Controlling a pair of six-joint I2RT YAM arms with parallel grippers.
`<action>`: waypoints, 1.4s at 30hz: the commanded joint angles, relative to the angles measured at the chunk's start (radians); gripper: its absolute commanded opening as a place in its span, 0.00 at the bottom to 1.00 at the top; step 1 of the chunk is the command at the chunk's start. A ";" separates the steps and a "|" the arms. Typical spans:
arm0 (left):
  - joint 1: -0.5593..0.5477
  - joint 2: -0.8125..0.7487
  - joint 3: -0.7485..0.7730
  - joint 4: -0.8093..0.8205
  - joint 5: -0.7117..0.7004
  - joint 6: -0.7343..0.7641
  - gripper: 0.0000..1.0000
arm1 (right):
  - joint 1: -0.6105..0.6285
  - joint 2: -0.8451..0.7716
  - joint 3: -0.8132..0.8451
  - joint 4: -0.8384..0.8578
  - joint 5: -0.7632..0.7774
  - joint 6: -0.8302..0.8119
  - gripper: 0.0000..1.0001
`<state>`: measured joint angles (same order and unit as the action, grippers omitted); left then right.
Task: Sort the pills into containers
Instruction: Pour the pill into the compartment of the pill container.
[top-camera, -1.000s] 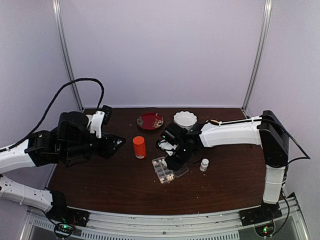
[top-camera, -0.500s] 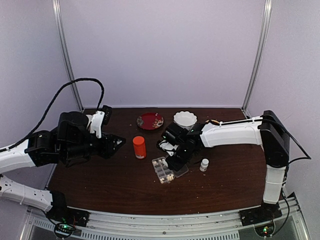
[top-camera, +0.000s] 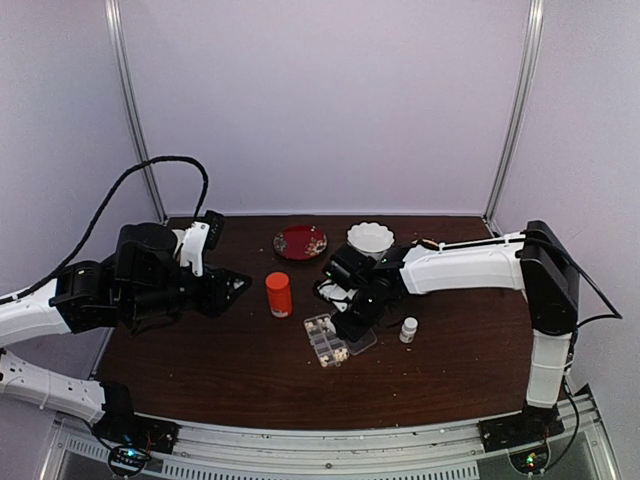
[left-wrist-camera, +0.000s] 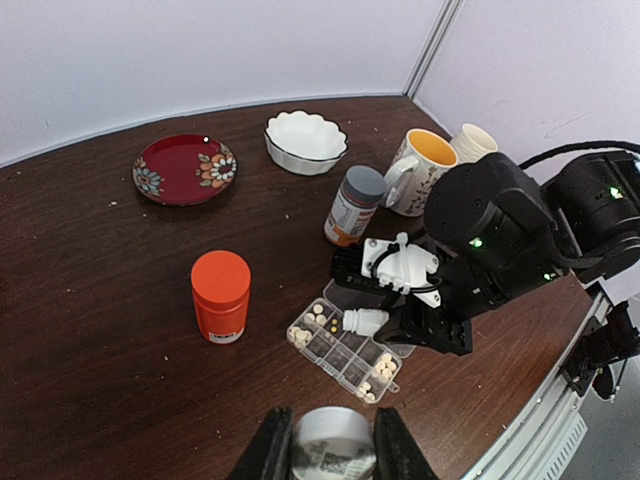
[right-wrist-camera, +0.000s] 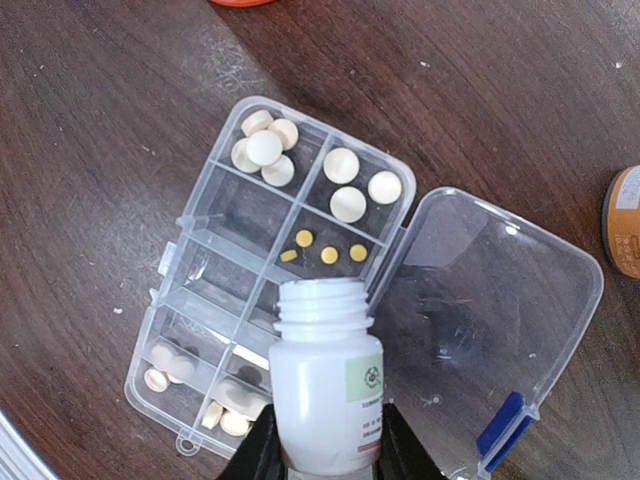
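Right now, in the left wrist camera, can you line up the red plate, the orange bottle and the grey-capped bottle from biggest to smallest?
1. The red plate looks biggest, but only just.
2. The orange bottle comes close, and it sits nearer the camera, so I'm unsure about these two.
3. The grey-capped bottle clearly looks smallest.

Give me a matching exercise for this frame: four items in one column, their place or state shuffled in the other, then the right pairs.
Items
1. small white bottle
2. pill box
3. orange-red bottle
4. red plate

Place or state
A. stands upright and capped on the table
B. held uncapped in the right gripper
C. lies with its clear lid swung open
D. next to the white bowl

Pairs: 1-B, 2-C, 3-A, 4-D
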<state>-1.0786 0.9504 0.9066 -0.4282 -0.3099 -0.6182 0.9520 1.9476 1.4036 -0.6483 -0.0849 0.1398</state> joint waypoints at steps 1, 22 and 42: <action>0.008 0.001 0.002 0.020 0.005 0.010 0.00 | -0.004 -0.007 0.012 0.010 -0.005 0.003 0.00; 0.009 -0.006 -0.003 0.018 0.012 0.005 0.00 | -0.001 -0.047 -0.028 0.056 -0.001 0.022 0.00; 0.009 -0.013 -0.003 0.019 0.016 0.002 0.00 | 0.030 -0.015 0.015 0.054 -0.073 -0.005 0.00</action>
<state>-1.0786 0.9493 0.9066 -0.4286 -0.3061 -0.6186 0.9714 1.9377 1.4105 -0.6277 -0.1284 0.1349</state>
